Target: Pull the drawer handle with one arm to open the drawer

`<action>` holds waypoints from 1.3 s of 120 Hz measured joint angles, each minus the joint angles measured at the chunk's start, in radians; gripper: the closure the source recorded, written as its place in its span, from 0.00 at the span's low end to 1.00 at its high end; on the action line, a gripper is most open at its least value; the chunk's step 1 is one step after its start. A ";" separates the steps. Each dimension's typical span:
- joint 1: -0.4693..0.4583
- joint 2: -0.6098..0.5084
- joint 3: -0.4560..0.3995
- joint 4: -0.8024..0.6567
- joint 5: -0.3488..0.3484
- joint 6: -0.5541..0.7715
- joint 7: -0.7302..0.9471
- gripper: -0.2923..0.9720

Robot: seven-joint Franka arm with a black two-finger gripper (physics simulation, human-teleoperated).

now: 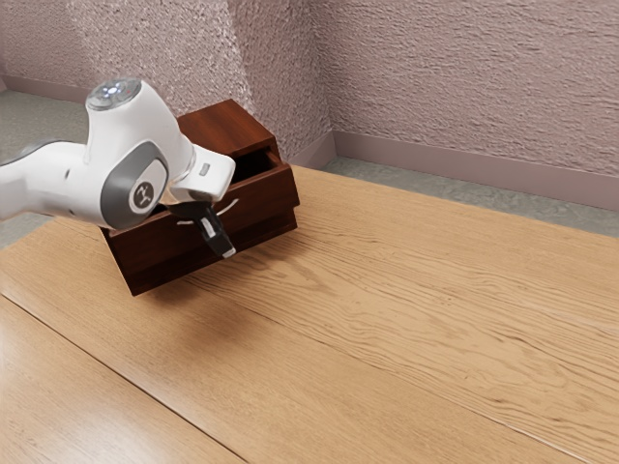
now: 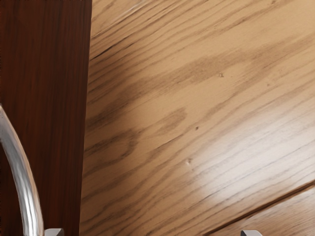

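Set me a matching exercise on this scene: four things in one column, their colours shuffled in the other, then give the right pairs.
Things:
1. handle
2. drawer
3. table
4. gripper

Colours:
A. black
B. light wood
C. silver
D. dark reddish-brown wood

Pairs: 1-C, 2-D, 3-B, 4-A
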 joint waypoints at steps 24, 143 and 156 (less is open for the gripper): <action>0.030 -0.001 -0.033 -0.019 0.003 0.028 -0.037 0.40; 0.095 -0.103 -0.173 -0.105 -0.047 0.065 -0.219 0.50; 0.084 -0.118 -0.172 -0.119 -0.047 0.065 -0.239 0.50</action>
